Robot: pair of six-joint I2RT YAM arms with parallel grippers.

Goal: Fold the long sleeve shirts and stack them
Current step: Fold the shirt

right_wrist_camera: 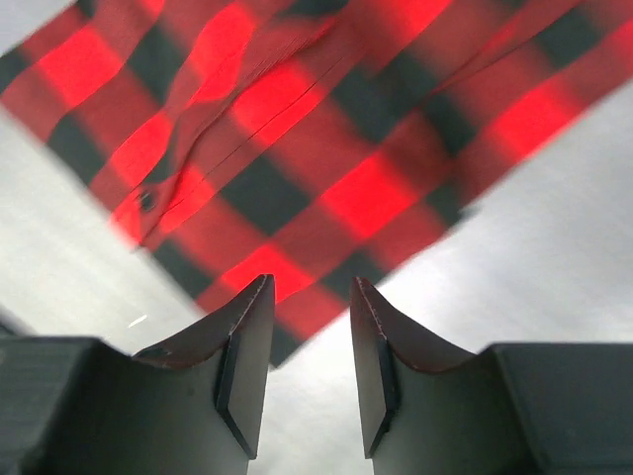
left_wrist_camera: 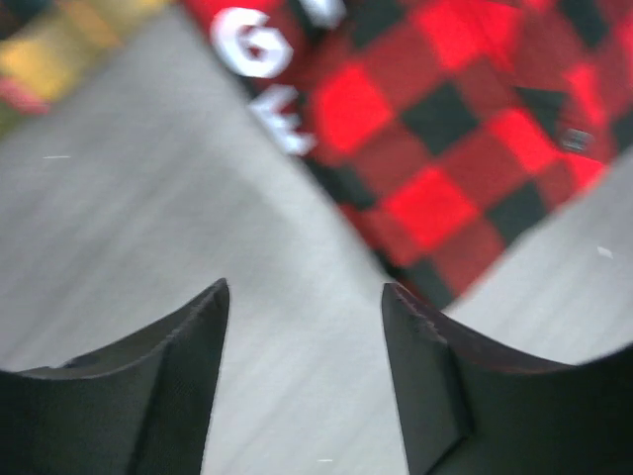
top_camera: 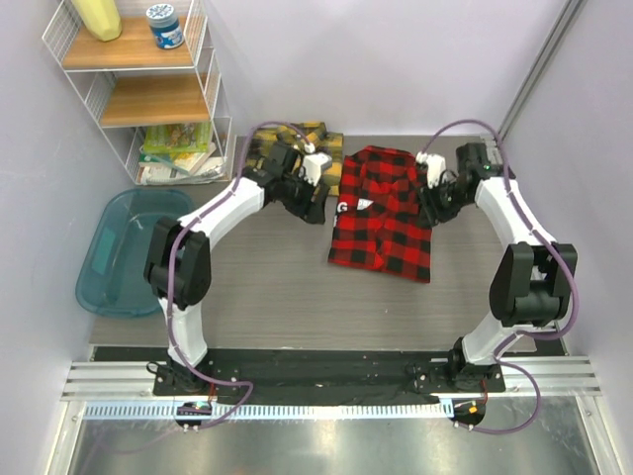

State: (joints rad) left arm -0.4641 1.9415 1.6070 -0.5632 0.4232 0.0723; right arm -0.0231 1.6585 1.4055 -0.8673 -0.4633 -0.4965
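The red-and-black shirt (top_camera: 383, 216) lies folded into a rectangle at the table's middle back, white lettering on its left edge. It also shows in the left wrist view (left_wrist_camera: 445, 129) and the right wrist view (right_wrist_camera: 297, 139). The yellow-and-black shirt (top_camera: 259, 146) lies bunched at the back left, partly under the left arm; a blurred corner of it shows in the left wrist view (left_wrist_camera: 59, 59). My left gripper (top_camera: 318, 208) is open and empty (left_wrist_camera: 305, 292) just left of the red shirt. My right gripper (top_camera: 431, 203) is open and empty (right_wrist_camera: 309, 287) at the red shirt's right edge.
A wire shelf (top_camera: 148, 89) with wooden boards stands at the back left. A teal plastic tub (top_camera: 124, 252) sits on the left side of the table. A wall runs along the right side.
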